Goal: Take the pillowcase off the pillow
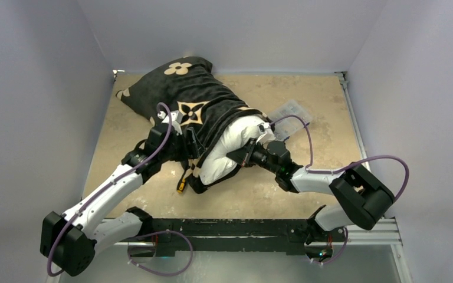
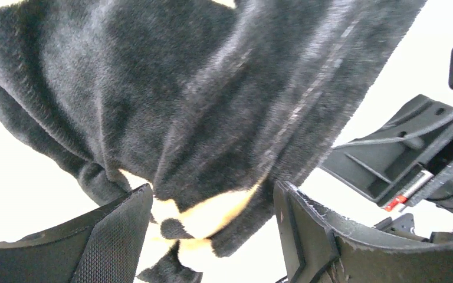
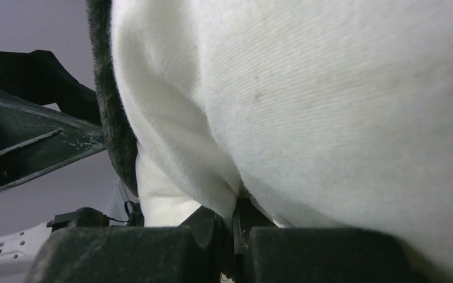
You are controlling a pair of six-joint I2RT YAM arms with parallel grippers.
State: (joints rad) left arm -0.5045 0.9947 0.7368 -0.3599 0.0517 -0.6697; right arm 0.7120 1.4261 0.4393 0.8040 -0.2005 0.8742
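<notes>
The black plush pillowcase point(image 1: 191, 97) with tan flower motifs lies across the table's far left. The white pillow point(image 1: 227, 150) sticks out of its near end. My left gripper point(image 1: 190, 143) is at the cover's open edge. In the left wrist view its fingers point(image 2: 115, 236) stand wide apart, and a thick fold of the pillowcase point(image 2: 212, 147) fills the gap from tip to tip. My right gripper point(image 1: 250, 152) is pressed into the pillow's right side. Its jaws are closed, pinching a fold of the pillow point(image 3: 307, 106) at the right gripper point(image 3: 236, 207).
A clear plastic box point(image 1: 292, 112) lies on the tan table point(image 1: 318, 94) behind the right arm. A small yellow screwdriver point(image 1: 181, 187) rests near the pillow's front end. Grey walls close in on three sides. A black rail point(image 1: 224, 227) runs along the near edge.
</notes>
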